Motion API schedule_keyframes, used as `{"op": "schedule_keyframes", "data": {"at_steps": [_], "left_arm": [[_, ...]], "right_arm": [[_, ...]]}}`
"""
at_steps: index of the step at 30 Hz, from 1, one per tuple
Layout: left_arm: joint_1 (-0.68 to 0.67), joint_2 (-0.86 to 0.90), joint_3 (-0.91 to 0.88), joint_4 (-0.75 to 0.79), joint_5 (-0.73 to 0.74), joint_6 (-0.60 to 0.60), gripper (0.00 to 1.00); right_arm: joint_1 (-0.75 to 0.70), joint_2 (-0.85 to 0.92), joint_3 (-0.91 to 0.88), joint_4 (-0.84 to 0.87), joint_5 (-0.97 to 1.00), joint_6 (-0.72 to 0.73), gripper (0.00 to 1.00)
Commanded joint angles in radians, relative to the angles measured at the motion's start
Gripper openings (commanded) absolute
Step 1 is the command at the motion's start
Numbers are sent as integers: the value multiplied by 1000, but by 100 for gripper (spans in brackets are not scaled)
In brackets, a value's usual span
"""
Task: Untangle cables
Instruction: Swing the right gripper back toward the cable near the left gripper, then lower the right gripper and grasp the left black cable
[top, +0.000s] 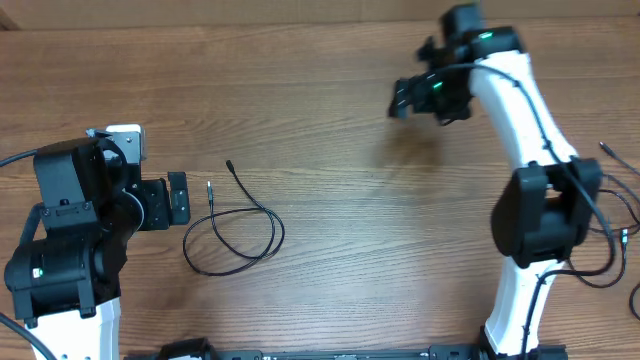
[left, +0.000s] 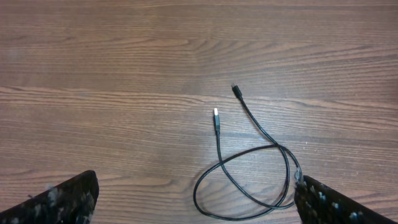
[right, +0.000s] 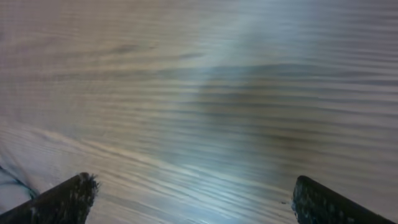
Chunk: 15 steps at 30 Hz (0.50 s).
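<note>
- Wood counter (top: 330, 60), looped cables (left: 218, 140) on it.
- We see one just inboard of the left hand (top: 185, 197), fingers apart, empty.
- Right hand (top: 400, 100) is well apart from it, also spread; left is nearer.

Cable (left: 277, 146) on table (top: 330, 120), just beside left gripper (top: 179, 198).

Left arm (top: 70, 240) folded compact at near left; left gripper (top: 180, 198) points right, jaws wide apart. Right arm (top: 520, 110) stretched forward from its base at near right, wrist bent leftward; right gripper (top: 400, 98) points left, jaws wide apart. Right wrist view blurred; fingertips (right: 62, 202) at lower corners.
</note>
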<state>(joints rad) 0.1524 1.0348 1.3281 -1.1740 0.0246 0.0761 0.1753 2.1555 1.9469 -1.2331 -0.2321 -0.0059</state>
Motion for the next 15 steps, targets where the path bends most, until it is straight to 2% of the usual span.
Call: {"op": "schedule_keyframes", "data": {"at_steps": [1, 9, 15], "left_arm": [[4, 0, 4, 3, -6, -17, 100], [4, 0, 4, 3, -6, -17, 100], [4, 0, 4, 3, -6, -17, 100]], "right_arm": [[82, 5, -72, 55, -8, -30, 100], [260, 6, -195, 166, -14, -129, 100], [352, 6, -214, 195, -18, -134, 100]]}}
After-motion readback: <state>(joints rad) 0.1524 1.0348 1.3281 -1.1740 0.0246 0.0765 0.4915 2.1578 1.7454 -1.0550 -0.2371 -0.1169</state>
